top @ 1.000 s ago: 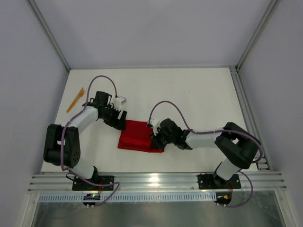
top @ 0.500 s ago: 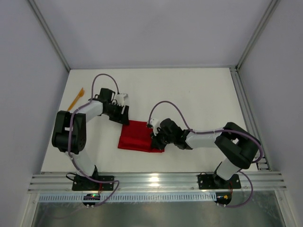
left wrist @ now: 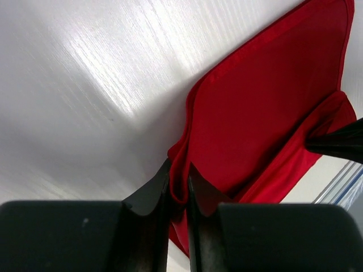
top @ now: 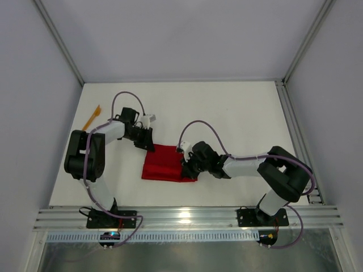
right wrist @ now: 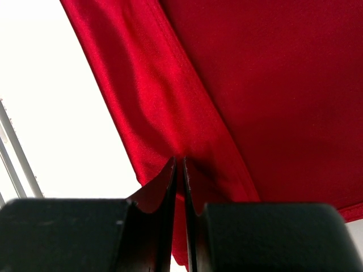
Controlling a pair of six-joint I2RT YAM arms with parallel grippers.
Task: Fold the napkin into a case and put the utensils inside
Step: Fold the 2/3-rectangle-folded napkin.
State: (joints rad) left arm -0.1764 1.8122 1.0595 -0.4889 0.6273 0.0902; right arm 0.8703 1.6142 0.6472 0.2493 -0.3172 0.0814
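On the tabletop [top: 238,119], left pincer [left wrist: 177,184] and right pincer [right wrist: 180,167] each pinch the napkin [top: 164,163], seemingly mid-fold; a utensil lies untouched, well apart.

Nothing legible from where I stand: no words, numbers, brand marks or signs can be read on anything in any of the three views. The left wrist's white piece [top: 148,119] and the right wrist's white piece [top: 182,149] are too small to tell whether they carry print.
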